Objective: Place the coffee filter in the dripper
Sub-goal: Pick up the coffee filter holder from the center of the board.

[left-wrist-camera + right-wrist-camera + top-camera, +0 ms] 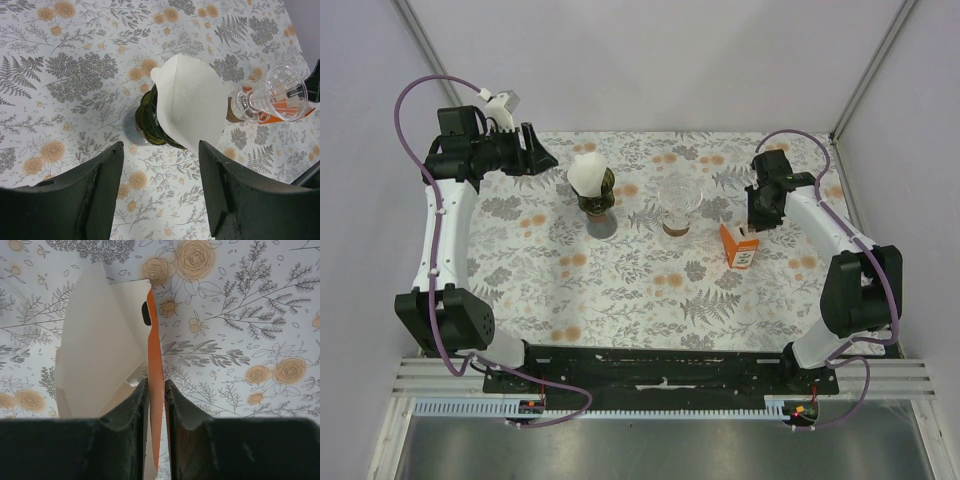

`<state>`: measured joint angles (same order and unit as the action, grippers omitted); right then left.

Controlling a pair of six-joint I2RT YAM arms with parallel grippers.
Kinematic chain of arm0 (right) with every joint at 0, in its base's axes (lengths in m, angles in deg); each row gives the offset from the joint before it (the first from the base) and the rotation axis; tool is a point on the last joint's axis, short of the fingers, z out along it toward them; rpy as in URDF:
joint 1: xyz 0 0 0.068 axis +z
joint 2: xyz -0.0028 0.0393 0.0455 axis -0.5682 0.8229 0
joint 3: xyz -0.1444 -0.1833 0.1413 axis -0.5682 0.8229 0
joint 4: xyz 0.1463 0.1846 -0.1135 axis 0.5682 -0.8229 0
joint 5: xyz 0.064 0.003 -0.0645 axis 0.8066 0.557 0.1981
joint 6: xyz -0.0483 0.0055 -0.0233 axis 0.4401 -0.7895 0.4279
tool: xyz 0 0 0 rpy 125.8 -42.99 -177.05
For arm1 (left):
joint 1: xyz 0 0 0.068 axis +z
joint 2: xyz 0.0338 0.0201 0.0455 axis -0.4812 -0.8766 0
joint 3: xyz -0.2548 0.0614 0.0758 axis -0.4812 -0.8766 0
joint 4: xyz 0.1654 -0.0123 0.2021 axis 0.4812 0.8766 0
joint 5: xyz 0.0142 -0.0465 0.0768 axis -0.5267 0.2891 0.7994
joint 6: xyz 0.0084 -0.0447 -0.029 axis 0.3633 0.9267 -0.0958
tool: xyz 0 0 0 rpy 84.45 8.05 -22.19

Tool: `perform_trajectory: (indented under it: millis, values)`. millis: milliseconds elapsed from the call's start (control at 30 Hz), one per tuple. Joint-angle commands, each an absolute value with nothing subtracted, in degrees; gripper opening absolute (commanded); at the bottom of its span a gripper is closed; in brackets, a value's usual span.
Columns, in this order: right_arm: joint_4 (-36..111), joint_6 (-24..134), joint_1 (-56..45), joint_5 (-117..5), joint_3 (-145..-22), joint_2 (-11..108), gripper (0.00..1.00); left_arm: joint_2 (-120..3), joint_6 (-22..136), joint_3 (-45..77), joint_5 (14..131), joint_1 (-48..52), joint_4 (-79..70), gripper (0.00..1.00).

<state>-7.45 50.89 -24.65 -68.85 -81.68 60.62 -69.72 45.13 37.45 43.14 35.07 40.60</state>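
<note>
Step in hand, by judgement: filter pick-up. The paper filter [187, 100] stands in a dark green cup [147, 120], beside the empty glass dripper [280, 95]. Left hand [160, 150] is apart, short of it. Right hand [156, 385] is clamped on the orange carton [155, 340]. The next move calls for a light pinch on the filter's rim.

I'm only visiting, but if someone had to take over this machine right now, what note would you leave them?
Left gripper: open, empty, facing the white filter without touching it.
Right gripper: shut on a flap of the orange box.
Things: the filter stands in the dark green cup; the clear dripper is beside it, with no filter visible inside.
Done: nothing is in the clear dripper yet.
Left: seat a filter in it.
</note>
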Motion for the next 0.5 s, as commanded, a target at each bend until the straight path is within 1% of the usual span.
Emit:
perform_trajectory:
  millis: [0, 67, 167, 267, 300, 367, 467]
  values:
    - [-4.7, 51.5, -24.7, -64.8, -81.1, 61.0, 0.24, -67.8, 46.3, 37.6, 41.5, 35.4, 39.5, 0.68]
    - [-4.6, 51.5, -24.8, -64.3, -80.8, 61.5, 0.24, -67.9, 46.4, 37.5, 41.4, 35.4, 39.5, 0.68]
    - [-4.6, 51.6, -24.9, -62.3, -80.7, 62.5, 0.31, -67.8, 46.4, 37.4, 41.4, 35.4, 39.5, 0.68]
    - [-4.7, 51.6, -25.0, -61.8, -80.8, 64.0, 0.32, -68.0, 46.3, 37.5, 41.4, 35.4, 39.5, 0.68]
    - [-4.7, 51.7, -24.9, -61.9, -80.8, 64.5, 0.31, -67.9, 46.2, 37.5, 41.4, 35.4, 39.5, 0.68]
    - [-4.7, 51.7, -24.9, -61.9, -81.0, 65.3, 0.24, -67.9, 46.2, 37.4, 41.3, 35.4, 39.5, 0.68]
    - [-4.9, 52.0, -24.9, -61.8, -81.5, 65.0, 0.09, -67.9, 46.2, 37.4, 41.4, 35.4, 39.5, 0.68]
